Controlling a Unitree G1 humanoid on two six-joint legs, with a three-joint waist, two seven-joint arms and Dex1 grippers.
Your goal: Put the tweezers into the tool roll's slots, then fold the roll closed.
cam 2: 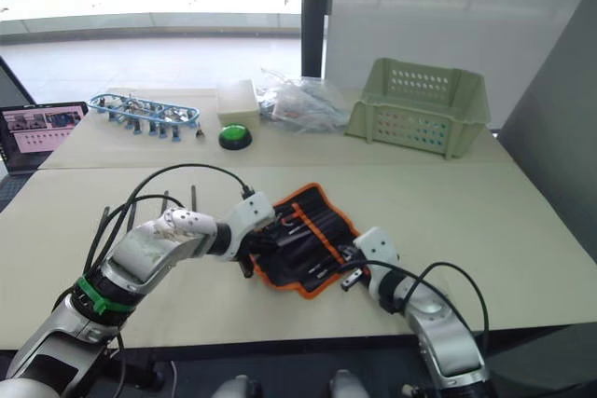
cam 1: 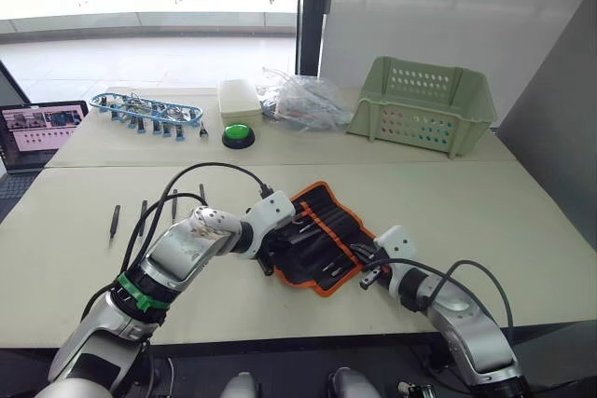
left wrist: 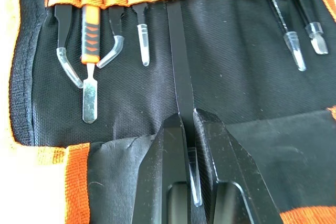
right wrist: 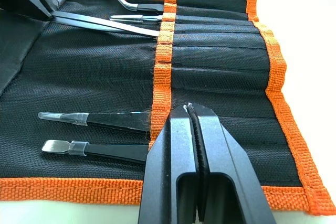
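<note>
1. Head views: tool roll [cam 1: 322, 235] open, centre of table [cam 1: 485, 212]; spare tweezers [cam 1: 115, 221] lie at left.
2. Left wrist: left gripper [left wrist: 190, 129] jaws clamped on tweezer [left wrist: 181, 77] entering a slot.
3. Right wrist: right gripper [right wrist: 190, 111] jaws together, on the orange band.

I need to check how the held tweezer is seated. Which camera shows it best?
The left wrist view: the tweezer runs from the left gripper up under the orange slot band. The right wrist view shows it slanting across the tool roll. In the eye views the arm hides most of it.
</note>
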